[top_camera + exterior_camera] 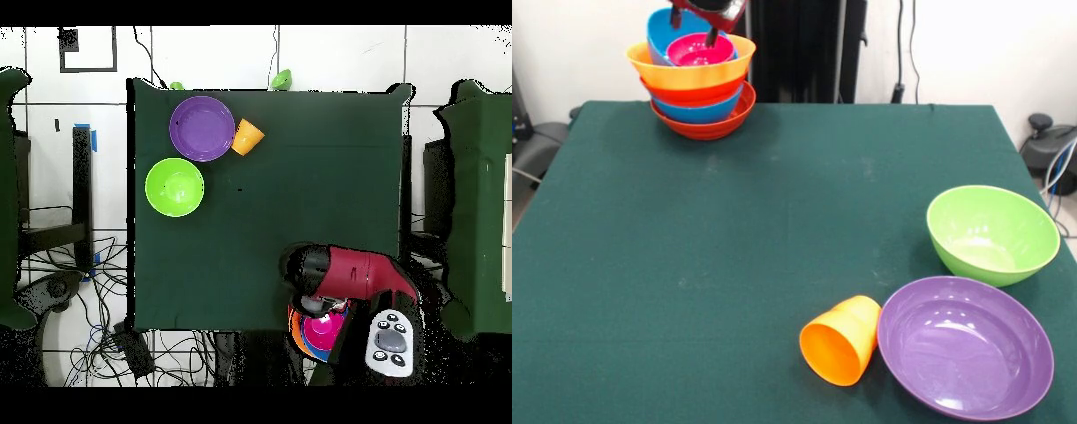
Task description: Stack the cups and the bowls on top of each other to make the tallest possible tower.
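The tower (702, 88) stands at a table corner: red-orange base, then blue, red-orange and a wide orange bowl (689, 72). A tilted blue bowl (662, 31) and a small magenta bowl (699, 51) rest in the top. My gripper (695, 26) hangs open right over the magenta bowl, one finger (713, 37) dipping into it. In the overhead view the red arm (350, 280) covers most of the tower, and the magenta bowl (322, 327) and parts of other rims peek out. The orange cup (840, 340) (247, 136) lies on its side against the purple bowl (965, 346) (202, 128).
A light green bowl (993, 232) (175, 187) sits upright just beyond the purple one, near the table's side edge. The tower stands close to the edge of the green table (733, 247). Cables lie on the floor around the table.
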